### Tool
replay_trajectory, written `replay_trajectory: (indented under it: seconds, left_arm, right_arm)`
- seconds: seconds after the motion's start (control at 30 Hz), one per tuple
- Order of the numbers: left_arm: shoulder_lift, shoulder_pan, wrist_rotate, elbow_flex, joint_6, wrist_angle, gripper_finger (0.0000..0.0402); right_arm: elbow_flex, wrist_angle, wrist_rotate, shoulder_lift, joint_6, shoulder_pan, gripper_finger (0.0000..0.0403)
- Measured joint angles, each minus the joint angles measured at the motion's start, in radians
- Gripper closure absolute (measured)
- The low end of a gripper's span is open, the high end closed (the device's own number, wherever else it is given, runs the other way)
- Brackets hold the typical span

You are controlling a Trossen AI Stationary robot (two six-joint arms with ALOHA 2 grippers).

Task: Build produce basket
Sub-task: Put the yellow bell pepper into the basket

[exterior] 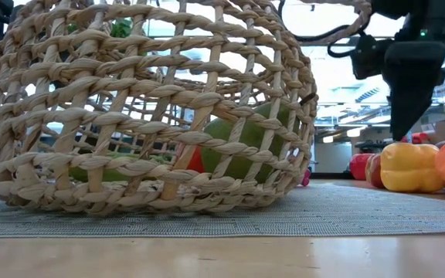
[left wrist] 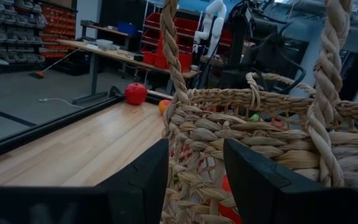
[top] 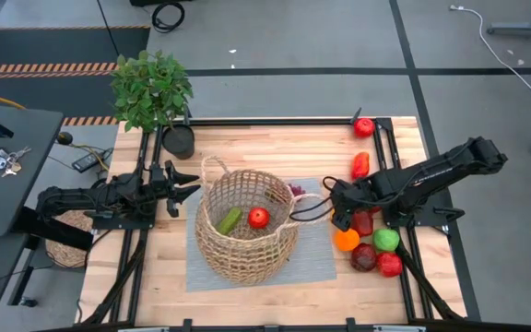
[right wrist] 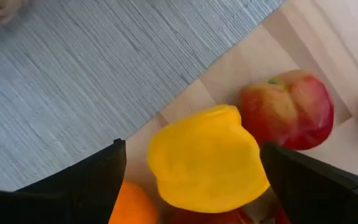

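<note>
Yellow pepper (right wrist: 202, 158) sits between open right gripper (right wrist: 191, 171).

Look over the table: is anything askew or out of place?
Yes. The basket stands upright on the grey mat, its opening facing up, but one red fruit sits alone at the table's far corner, apart from the produce cluster.

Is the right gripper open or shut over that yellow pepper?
Open. In the right wrist view the right gripper has a dark finger on each side of the yellow pepper, with gaps showing, so it is not gripped yet.
</note>
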Motion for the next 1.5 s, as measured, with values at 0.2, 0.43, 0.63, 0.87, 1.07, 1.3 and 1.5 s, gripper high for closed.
replay_trajectory:
  seconds: [0.2, 0.43, 0.63, 0.87, 1.07, 1.3, 1.5]
  left_arm:
    - [0.0, 0.0, 0.0, 0.0, 0.0, -0.001, 0.0241]
    - [0.0, 0.0, 0.0, 0.0, 0.0, 0.0, 0.0241]
    - [0.0, 0.0, 0.0, 0.0, 0.0, 0.0, 0.0241]
    - [0.0, 0.0, 0.0, 0.0, 0.0, 0.0, 0.0241]
    - [0.0, 0.0, 0.0, 0.0, 0.0, 0.0, 0.0241]
    - [0.0, 0.0, 0.0, 0.0, 0.0, 0.0, 0.0241]
    - [0.0, 0.0, 0.0, 0.0, 0.0, 0.0, 0.0241]
  right_arm:
    - [-0.071, 0.061, 0.038, -0.001, -0.018, 0.0, 0.0029]
    - [-0.152, 0.179, 0.028, -0.001, -0.026, 0.0, 0.0029]
    - [-0.165, 0.202, 0.016, -0.001, -0.027, 0.0, 0.0029]
    - [-0.166, 0.215, 0.0, -0.001, -0.021, -0.001, 0.0063]
    - [-0.165, 0.214, -0.002, -0.001, -0.019, -0.001, 0.0092]
    - [-0.089, 0.168, -0.01, 0.001, -0.041, -0.001, 0.0096]
    - [0.055, 0.034, 0.037, 0.001, -0.061, -0.001, 0.0097]
